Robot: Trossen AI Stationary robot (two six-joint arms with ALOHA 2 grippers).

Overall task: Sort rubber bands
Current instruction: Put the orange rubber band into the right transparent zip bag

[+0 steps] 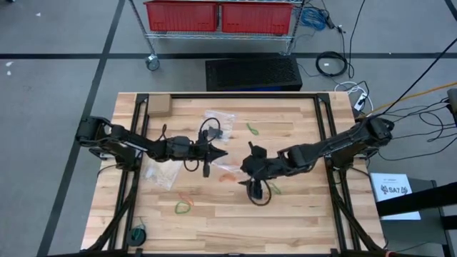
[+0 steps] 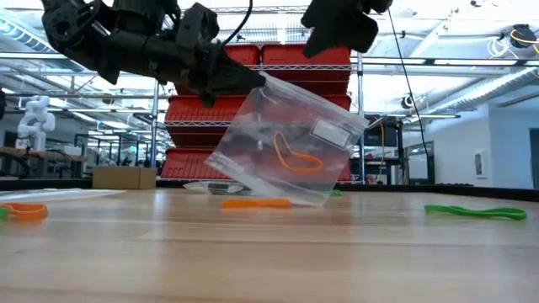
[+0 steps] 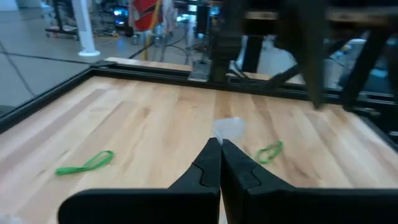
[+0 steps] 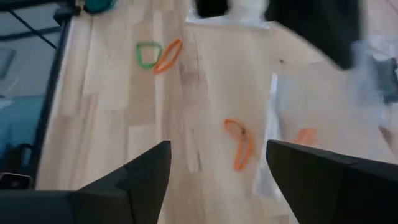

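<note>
I am clamping my left gripper (image 2: 253, 82) on the top edge of the clear plastic zip bag (image 2: 290, 147), lifting it tilted so the thin orange rubber band (image 2: 296, 158) inside is settling downward. My right gripper (image 4: 217, 168), at the bag's 3 o'clock, is standing with fingers wide apart. Loose green band (image 2: 476, 212) is lying on the wooden table (image 2: 269, 252)

Robotics laboratory: wire shelving rack (image 2: 253, 101) with red bins (image 1: 182, 16), floor cables (image 1: 332, 64), framed wooden bench (image 1: 300, 214).
</note>
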